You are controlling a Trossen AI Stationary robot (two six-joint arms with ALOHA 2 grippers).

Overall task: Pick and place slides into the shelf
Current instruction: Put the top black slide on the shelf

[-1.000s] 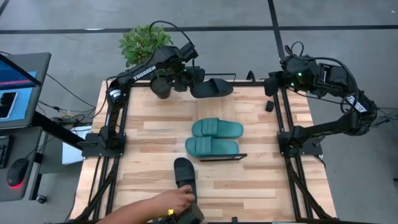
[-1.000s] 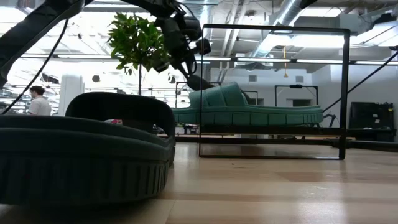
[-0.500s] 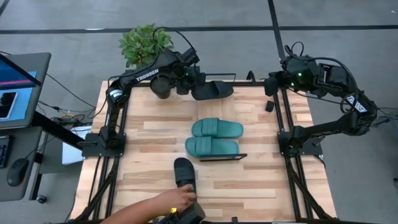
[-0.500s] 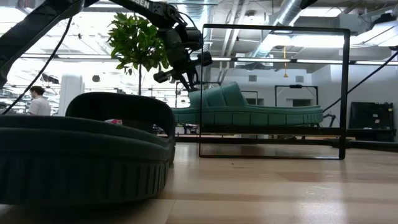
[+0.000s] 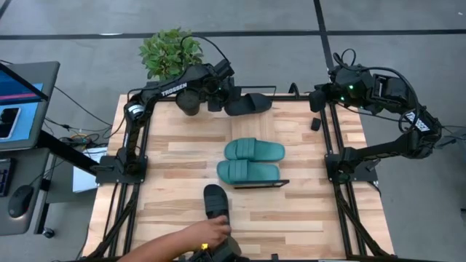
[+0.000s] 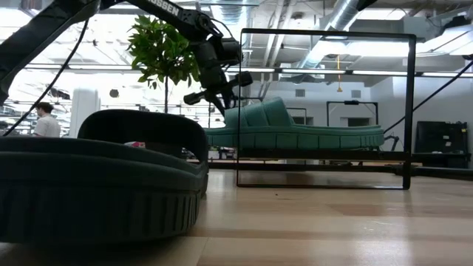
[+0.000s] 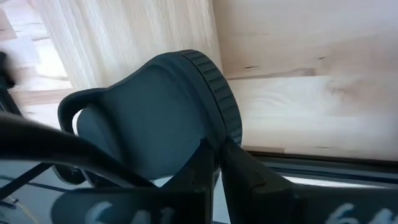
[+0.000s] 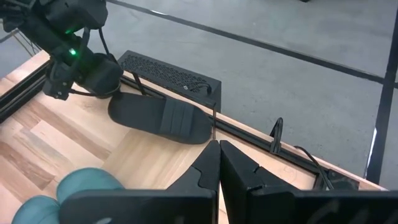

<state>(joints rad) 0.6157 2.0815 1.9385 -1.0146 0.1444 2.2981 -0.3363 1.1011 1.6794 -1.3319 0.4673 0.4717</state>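
My left gripper is at the table's far edge, shut on a black slide that lies level there; it shows again in the right wrist view as the black slide. Two teal slides sit side by side, soles down, on the shelf mid-table. The shelf's wire frame stands around the teal slides in the low view. A second black slide rests on its sole near the table's near edge. My right gripper waits shut above the far right corner. My left gripper pinches the black slide's heel end by the ribbed sole rim between its two fingers. The fingers come slanting down from the table's left, along the slide. The slide sits about level; whether its sole touches the table, I cannot tell.
A potted plant stands at the far left corner beside my left arm. A person's hand reaches over the near edge, next to the near black slide. A small black block lies near the right arm's base. Bare wood lies left and right of the shelf.
My left gripper has turned at the wrist and come down a little at the far edge, keeping hold of the black slide, which has come down with it. The person's hand stays by the near slide.
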